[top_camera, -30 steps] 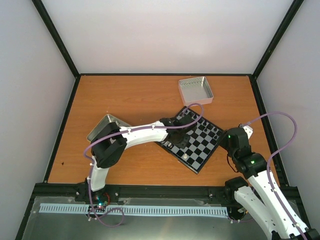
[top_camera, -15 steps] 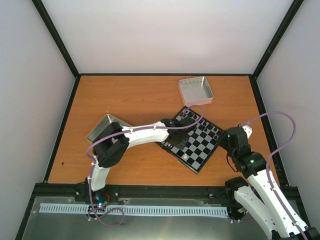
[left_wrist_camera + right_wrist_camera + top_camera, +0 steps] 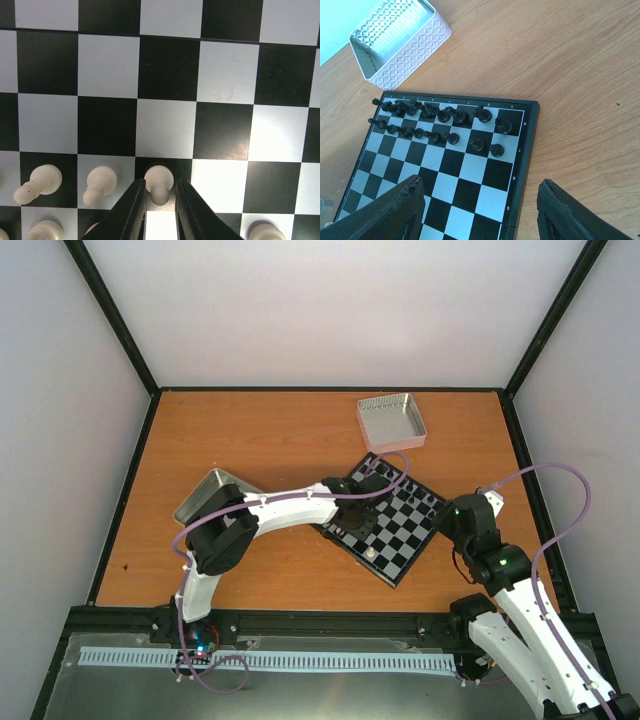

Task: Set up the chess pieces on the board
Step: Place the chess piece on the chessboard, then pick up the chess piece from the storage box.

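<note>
So, left gripper (image 3: 160,187) is low over the board (image 3: 165,125), jaws parted a little and loose around one white pawn (image 3: 159,176). It stands upright, long axis vertical, head poking up between the fingertips (image 3: 136,202). Two more pawns (image 3: 100,181) share its row, so three total. Right gripper (image 3: 480,200) gapes wide, holding nothing.

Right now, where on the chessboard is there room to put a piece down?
The middle rows of the black-and-silver checked chessboard are bare, bordered by the small black chessmen on one side and the cream-white plastic pawns on the other. The black end is crowded, but the white end has free squares too, even right beside where the left end effector straddles one pawn.
</note>
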You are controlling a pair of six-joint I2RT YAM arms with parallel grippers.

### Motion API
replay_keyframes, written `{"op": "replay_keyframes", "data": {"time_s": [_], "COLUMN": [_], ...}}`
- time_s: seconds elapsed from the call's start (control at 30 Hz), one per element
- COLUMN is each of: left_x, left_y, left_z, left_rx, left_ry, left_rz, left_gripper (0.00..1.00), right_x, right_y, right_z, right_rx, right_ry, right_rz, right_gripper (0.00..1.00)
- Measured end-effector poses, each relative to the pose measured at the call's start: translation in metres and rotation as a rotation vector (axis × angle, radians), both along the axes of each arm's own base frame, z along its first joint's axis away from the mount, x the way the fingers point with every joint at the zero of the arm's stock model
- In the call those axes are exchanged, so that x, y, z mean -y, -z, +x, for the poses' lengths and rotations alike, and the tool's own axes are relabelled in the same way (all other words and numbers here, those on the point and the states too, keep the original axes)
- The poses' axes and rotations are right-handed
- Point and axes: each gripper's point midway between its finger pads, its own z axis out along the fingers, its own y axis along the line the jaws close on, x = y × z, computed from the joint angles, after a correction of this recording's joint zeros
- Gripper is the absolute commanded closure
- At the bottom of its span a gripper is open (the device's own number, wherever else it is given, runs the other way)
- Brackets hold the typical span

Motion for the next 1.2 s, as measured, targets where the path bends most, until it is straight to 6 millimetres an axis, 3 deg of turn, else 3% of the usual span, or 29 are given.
{"op": "replay_keyframes", "data": {"time_s": [0.3,0.5,0.7,0.8,1.0,1.13,1.2], "left_x": [-0.003,0.000,-0.022,-0.060,-0.169,-0.251,-0.284], "left_y": [-0.008,-0.062,-0.114,-0.126,-0.144,-0.147,-0.143], "left_z": [0.000,0.007,0.032,0.053,0.087,0.096,0.095], "left_rx": [0.014,0.105,0.232,0.282,0.358,0.396,0.405], "left_ry": [0.013,0.015,-0.070,-0.175,-0.465,-0.694,-0.788], "left_rz": [0.003,-0.090,-0.152,-0.152,-0.172,-0.189,-0.191], "left_gripper": [0.60,0.54,0.52,0.48,0.39,0.33,0.33], "right_x": [-0.001,0.000,-0.001,-0.001,-0.002,-0.002,-0.003], "right_y": [-0.001,0.000,0.003,0.004,0.004,0.004,0.005], "right_z": [0.001,0.001,0.002,0.003,0.005,0.005,0.006], "right_rx": [0.003,0.002,-0.014,-0.015,-0.014,-0.016,-0.017], "right_ry": [0.000,0.003,0.001,0.000,0.000,-0.001,-0.002], "right_rz": [0.005,0.002,-0.002,-0.002,-0.001,-0.001,0.000], "right_gripper": [0.38,0.38,0.38,0.38,0.38,0.38,0.38]}}
